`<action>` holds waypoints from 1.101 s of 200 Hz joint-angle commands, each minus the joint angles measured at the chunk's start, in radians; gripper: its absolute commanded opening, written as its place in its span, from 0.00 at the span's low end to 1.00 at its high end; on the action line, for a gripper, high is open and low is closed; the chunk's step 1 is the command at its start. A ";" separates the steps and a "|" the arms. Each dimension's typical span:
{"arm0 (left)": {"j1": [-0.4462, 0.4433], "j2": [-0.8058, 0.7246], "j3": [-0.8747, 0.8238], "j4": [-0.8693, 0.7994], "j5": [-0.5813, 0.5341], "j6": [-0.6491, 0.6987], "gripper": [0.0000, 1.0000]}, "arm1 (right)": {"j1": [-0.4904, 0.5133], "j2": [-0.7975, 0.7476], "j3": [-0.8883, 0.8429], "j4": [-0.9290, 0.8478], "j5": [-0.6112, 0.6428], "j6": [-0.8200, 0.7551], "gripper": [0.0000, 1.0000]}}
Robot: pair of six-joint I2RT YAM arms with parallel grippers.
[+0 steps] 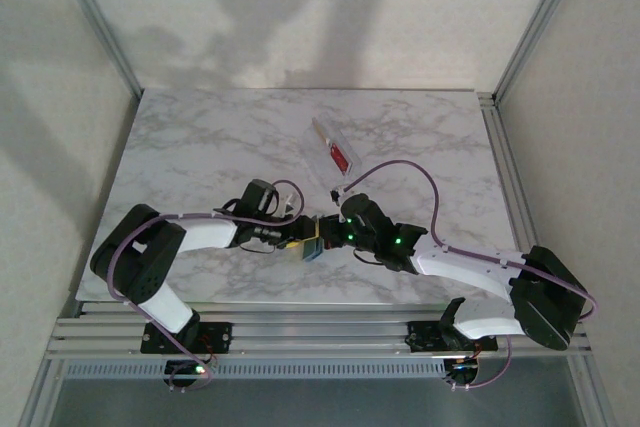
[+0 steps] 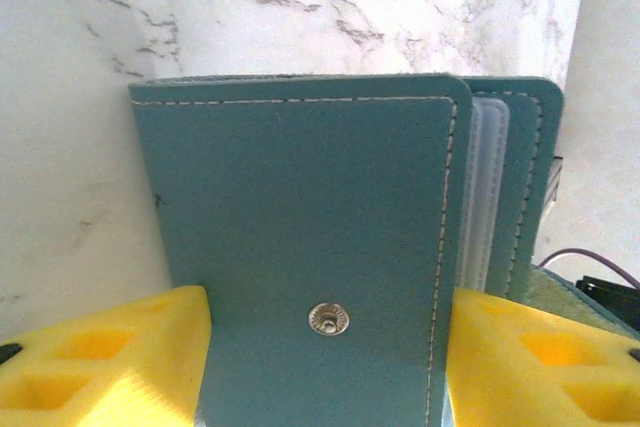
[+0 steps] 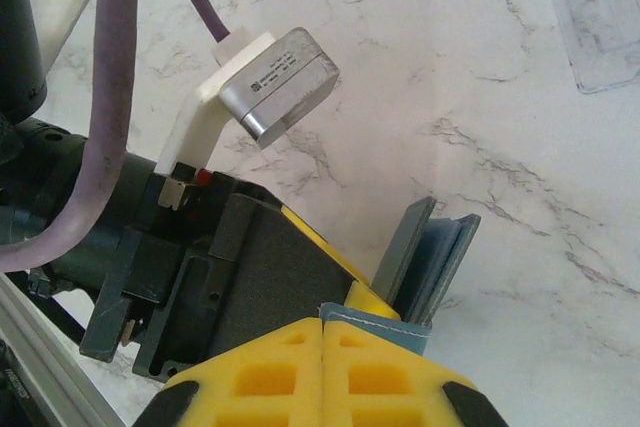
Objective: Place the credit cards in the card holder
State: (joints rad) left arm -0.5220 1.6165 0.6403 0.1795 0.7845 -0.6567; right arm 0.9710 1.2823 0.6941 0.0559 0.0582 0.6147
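The left arm reaches in from the left edge of the table (image 1: 200,137) to its near centre. The left claw (image 1: 298,232) (image 2: 325,312) is clamped across the teal wallet (image 1: 312,244) (image 2: 320,237), with one yellow finger (image 2: 110,357) on each side of the cover. The wallet stands partly open: its front cover with a metal snap stud (image 2: 328,319) faces the left wrist camera, and clear inner sleeves (image 2: 488,197) show behind it. The right claw (image 1: 328,235) (image 3: 322,327) meets the wallet from the opposite side. Its yellow fingers (image 3: 250,372) are pressed together, with a teal edge of the wallet pinched at the tips. A clear plastic box lies flat on the table beyond both claws, set diagonally and apart from them. One red credit card (image 1: 341,158) is in its nearer end.
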 commanded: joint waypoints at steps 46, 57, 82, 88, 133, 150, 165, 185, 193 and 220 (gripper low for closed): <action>0.025 -0.072 0.000 -0.122 -0.165 0.035 0.57 | -0.033 -0.061 -0.003 -0.128 0.088 -0.024 0.00; 0.036 -0.075 -0.003 -0.134 -0.173 0.037 0.57 | -0.041 -0.070 -0.013 -0.145 0.099 -0.019 0.00; 0.052 -0.104 -0.047 -0.102 -0.168 0.024 0.55 | -0.057 -0.076 -0.040 -0.154 0.099 -0.012 0.00; 0.055 -0.108 -0.056 -0.089 -0.166 0.020 0.54 | -0.057 -0.074 -0.044 -0.155 0.100 -0.015 0.00; 0.062 -0.101 -0.086 -0.062 -0.168 0.010 0.51 | -0.064 -0.041 -0.073 -0.153 0.115 -0.014 0.00; 0.063 -0.100 -0.082 -0.078 -0.180 0.014 0.51 | -0.065 -0.027 -0.076 -0.161 0.129 -0.016 0.00; 0.063 -0.110 -0.078 -0.099 -0.195 0.024 0.51 | -0.069 -0.020 -0.076 -0.170 0.140 -0.009 0.00; 0.063 -0.121 -0.080 -0.129 -0.257 0.030 0.51 | -0.074 -0.011 -0.063 -0.205 0.161 -0.023 0.00; 0.063 -0.117 -0.072 -0.158 -0.288 0.035 0.50 | -0.077 -0.011 -0.057 -0.227 0.176 -0.029 0.02; 0.063 -0.137 -0.042 -0.247 -0.390 0.040 0.52 | -0.099 -0.006 -0.027 -0.301 0.200 -0.034 0.26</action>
State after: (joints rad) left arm -0.4675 1.5116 0.5793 0.0589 0.5426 -0.6342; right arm 0.8936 1.2663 0.6338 -0.1543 0.2035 0.6006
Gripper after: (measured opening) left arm 0.488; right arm 0.200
